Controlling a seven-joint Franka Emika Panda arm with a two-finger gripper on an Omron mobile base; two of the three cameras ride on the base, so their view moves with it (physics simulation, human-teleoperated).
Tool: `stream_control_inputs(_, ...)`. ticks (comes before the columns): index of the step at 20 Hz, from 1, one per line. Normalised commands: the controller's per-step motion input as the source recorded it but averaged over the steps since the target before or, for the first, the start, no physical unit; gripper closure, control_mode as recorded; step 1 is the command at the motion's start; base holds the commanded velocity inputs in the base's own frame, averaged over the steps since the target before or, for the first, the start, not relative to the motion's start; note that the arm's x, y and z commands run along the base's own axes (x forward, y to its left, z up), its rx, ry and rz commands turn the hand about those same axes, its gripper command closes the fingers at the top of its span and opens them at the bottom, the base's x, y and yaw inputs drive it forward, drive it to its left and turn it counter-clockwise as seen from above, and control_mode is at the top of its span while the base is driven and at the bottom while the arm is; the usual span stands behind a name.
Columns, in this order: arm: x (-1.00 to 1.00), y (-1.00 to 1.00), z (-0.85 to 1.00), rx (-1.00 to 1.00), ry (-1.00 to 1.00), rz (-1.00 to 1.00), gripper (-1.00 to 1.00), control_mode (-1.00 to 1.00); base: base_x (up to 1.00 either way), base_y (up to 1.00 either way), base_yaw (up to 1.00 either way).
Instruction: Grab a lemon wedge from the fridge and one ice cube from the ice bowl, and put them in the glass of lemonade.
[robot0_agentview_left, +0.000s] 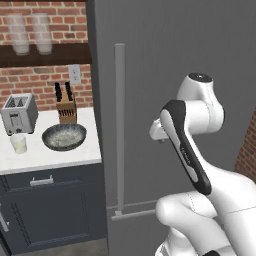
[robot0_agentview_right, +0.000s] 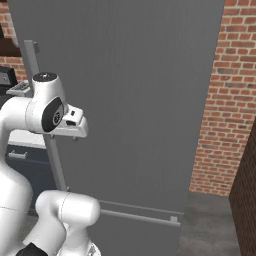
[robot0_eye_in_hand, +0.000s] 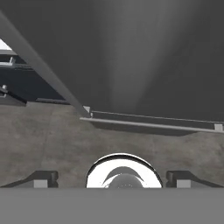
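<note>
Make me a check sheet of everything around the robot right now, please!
Surface: white counter left of the fridge, dark cabinet below.
Job's things: fridge shut, bar handle on its left edge; ice bowl on the counter; glass in front of the toaster; lemon wedge nothing seen.
Clutter: toaster, knife block, two frosted glasses on a shelf.
Grippers: gripper open, holding nothing, pointing at the fridge's lower part and the floor.
Cables: nothing seen.
Surroundings: brick walls, grey floor.
</note>
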Motion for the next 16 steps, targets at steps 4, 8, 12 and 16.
stream_control_inputs(4,0.0,0.23,0.0,0.0,0.0,-0.02,-1.0,-1.0,0.0,0.0,0.0)
stream_control_inputs(8,0.0,0.0,0.0,0.0,0.0,0.0,-1.0,1.0,-0.13,0.03,0.0)
stream_control_inputs(12,0.0,0.0,0.0,0.0,0.0,0.0,-1.0,1.0,-0.69,0.43,-0.05)
stream_control_inputs(16,0.0,0.0,0.0,0.0,0.0,0.0,-1.0,1.0,-0.54,0.35,-0.11)
